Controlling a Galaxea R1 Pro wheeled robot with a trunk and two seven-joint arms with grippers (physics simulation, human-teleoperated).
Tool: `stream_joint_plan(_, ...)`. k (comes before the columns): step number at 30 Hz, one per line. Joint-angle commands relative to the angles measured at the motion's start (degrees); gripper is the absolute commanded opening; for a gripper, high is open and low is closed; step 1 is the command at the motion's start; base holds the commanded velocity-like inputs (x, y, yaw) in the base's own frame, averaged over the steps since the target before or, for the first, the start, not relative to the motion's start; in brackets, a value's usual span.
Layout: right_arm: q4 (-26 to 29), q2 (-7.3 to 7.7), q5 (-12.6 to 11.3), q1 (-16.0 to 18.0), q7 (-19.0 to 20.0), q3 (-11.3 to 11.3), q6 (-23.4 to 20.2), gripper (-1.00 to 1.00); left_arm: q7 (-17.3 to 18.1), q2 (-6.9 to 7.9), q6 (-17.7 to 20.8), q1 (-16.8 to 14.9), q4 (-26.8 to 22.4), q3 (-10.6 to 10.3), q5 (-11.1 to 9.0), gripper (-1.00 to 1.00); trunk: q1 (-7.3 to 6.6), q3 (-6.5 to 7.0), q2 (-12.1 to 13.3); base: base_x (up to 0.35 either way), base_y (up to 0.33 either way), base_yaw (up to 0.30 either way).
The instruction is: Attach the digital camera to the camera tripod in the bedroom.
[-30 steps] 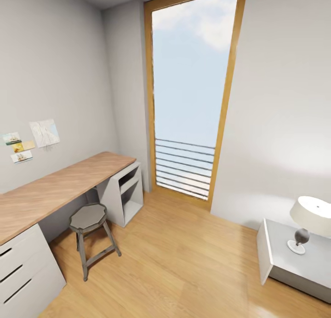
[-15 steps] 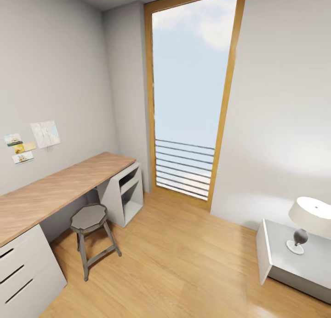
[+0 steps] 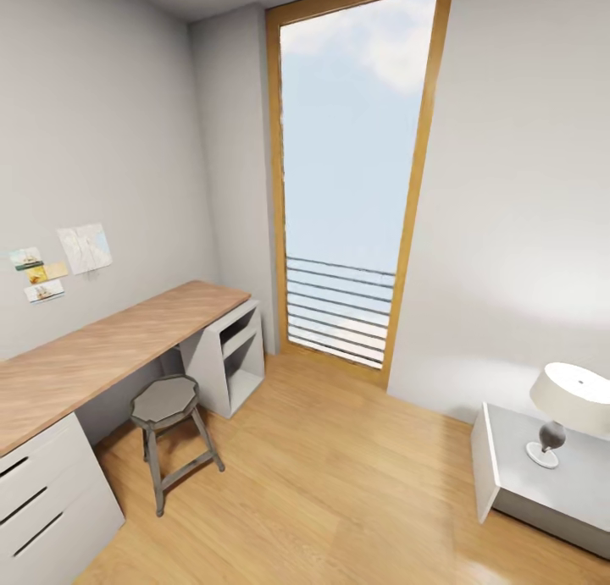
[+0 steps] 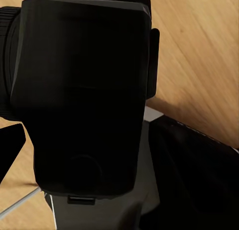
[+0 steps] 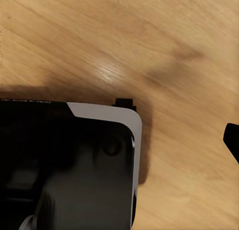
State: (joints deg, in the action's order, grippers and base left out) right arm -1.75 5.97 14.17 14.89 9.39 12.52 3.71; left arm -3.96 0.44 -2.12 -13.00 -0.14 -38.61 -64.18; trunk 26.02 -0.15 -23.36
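Note:
The digital camera [image 4: 84,90], a chunky black body with its lens bulging at one side, hangs close in front of the left wrist view above the wood floor. My left gripper [image 4: 79,150] is shut on it, and one dark fingertip [image 4: 11,147] shows beside the body. In the right wrist view one dark fingertip [image 5: 233,139] of my right gripper [image 5: 119,140] shows at the frame's edge, open with nothing held, over the floor and my own black and grey base [image 5: 74,165]. The camera tripod is out of view. The head view looks into a bedroom with pale grey walls.
A long wooden desk [image 3: 110,344] with white drawers [image 3: 42,492] runs along the left wall, a grey stool [image 3: 165,403] in front of it. A tall window [image 3: 352,170] with a railing is straight ahead. A white nightstand [image 3: 508,475] with a lamp [image 3: 568,403] stands at the right.
The whole head view has shifted very slightly, so the camera moved. Nothing in the room has moved.

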Motion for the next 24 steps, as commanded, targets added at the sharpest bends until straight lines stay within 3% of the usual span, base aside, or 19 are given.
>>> stream_joint_plan(1,-0.2,0.03,0.5,0.1,0.1,0.5,0.3,1.00,-0.2,-0.01,-0.1,0.0,0.0,-0.5,-0.2,-1.00,-0.21,0.17,0.4,0.000,0.000,0.000)
stream_joint_plan(24,-0.2,0.01,0.6,0.1,0.1,0.5,0.3,1.00,-0.2,0.01,-0.1,0.0,0.0,-0.5,-0.2,-1.00,-0.24,0.19,0.4,0.000,0.000,0.000)
